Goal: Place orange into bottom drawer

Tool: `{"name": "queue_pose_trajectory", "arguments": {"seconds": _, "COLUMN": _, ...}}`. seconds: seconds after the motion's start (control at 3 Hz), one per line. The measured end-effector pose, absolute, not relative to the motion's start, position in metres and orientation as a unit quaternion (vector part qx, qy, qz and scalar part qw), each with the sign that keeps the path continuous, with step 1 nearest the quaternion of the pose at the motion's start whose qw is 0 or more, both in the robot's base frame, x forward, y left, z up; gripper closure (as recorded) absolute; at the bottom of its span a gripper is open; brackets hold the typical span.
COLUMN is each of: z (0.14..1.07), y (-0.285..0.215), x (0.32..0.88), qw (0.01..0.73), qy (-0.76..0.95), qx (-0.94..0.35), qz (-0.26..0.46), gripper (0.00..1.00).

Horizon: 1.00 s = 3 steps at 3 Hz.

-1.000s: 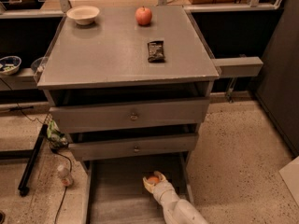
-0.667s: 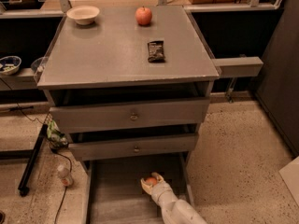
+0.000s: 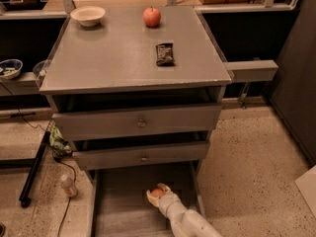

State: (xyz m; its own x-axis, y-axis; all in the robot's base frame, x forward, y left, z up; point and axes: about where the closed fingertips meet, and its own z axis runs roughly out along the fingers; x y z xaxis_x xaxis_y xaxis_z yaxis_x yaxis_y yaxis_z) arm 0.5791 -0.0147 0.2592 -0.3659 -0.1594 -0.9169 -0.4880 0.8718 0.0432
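Your gripper (image 3: pixel 158 197) was low in the centre of the view, inside the pulled-out bottom drawer (image 3: pixel 121 205), at the end of the pale arm (image 3: pixel 190 223) that entered from the lower edge. Its fingers (image 3: pixel 165 188) were closed around the orange (image 3: pixel 157 192), which showed between them as a small bright patch. The orange lay over the right half of the drawer's floor, just right of its centre; you could not tell whether it touched the floor or hung just above it.

Above, the middle drawer (image 3: pixel 144 155) and the top drawer (image 3: pixel 138 121) each stood slightly pulled out, each with a small round knob at its centre.

On the grey worktop (image 3: pixel 113 58) sat three things, well apart from one another: a pale bowl (image 3: pixel 88 15) at the far left corner, a red apple (image 3: pixel 152 17) at the far middle, and a dark snack bar (image 3: pixel 165 54) to the right of centre.

On the speckled floor (image 3: pixel 247 152) to the left of the cabinet a small bottle (image 3: pixel 68 185) stood beside a dark cable.
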Motion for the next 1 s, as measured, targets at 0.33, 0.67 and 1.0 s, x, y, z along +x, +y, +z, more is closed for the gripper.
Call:
{"name": "queue_pose_trajectory", "arguments": {"seconds": 0.33, "z": 0.267, "y": -0.012, "x": 0.579, "qw": 0.527, "qy": 0.802, "qx": -0.217, "qz": 0.180, "gripper": 1.00}}
{"name": "queue_pose_trajectory", "arguments": {"seconds": 0.67, "z": 0.280, "y": -0.007, "x": 0.580, "qw": 0.526, "qy": 0.785, "qx": -0.244, "qz": 0.218, "gripper": 1.00}}
{"name": "queue_pose_trajectory", "arguments": {"seconds": 1.0, "z": 0.288, "y": -0.001, "x": 0.580, "qw": 0.525, "qy": 0.768, "qx": -0.266, "qz": 0.252, "gripper": 1.00}}
